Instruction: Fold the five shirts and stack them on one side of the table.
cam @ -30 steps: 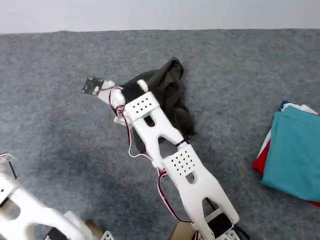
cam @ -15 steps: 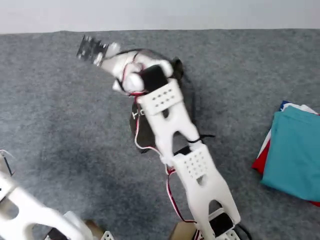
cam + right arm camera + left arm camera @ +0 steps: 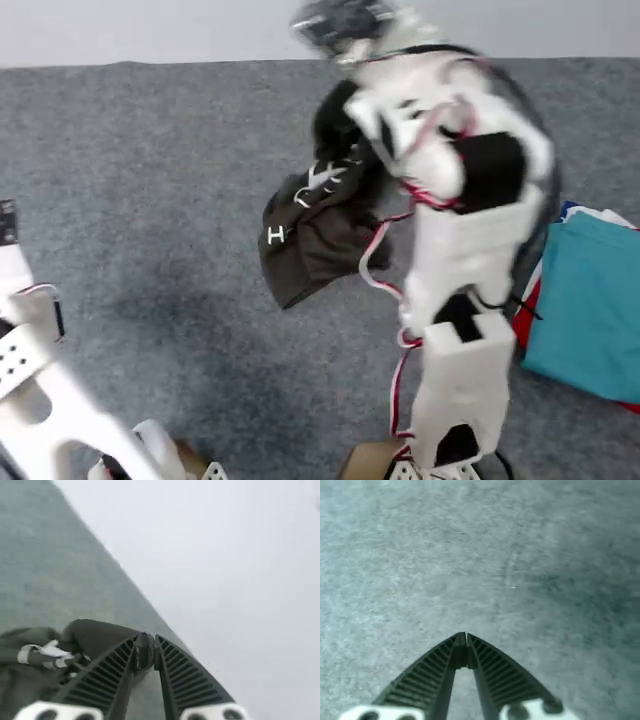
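Observation:
A dark olive shirt (image 3: 312, 238) hangs crumpled over the middle of the grey table, one end lifted and its lower part trailing toward the cloth surface. My right gripper (image 3: 146, 652) is shut on an edge of this shirt (image 3: 95, 637), high above the table toward the back; its arm (image 3: 460, 230) rises from the front edge. A white label (image 3: 40, 655) shows on the bunched cloth. My left gripper (image 3: 466, 650) is shut with nothing in it, above bare grey table cloth (image 3: 520, 555). The left arm (image 3: 35, 400) sits at the front left corner.
A stack of folded shirts lies at the right edge, a teal one (image 3: 590, 310) on top, with a red one (image 3: 526, 318) and a white one below. A pale wall (image 3: 150, 30) borders the table's far edge.
The right arm has swung up and to the right, lifting one end of the dark shirt off the table with it. The left arm has shifted slightly at the front left.

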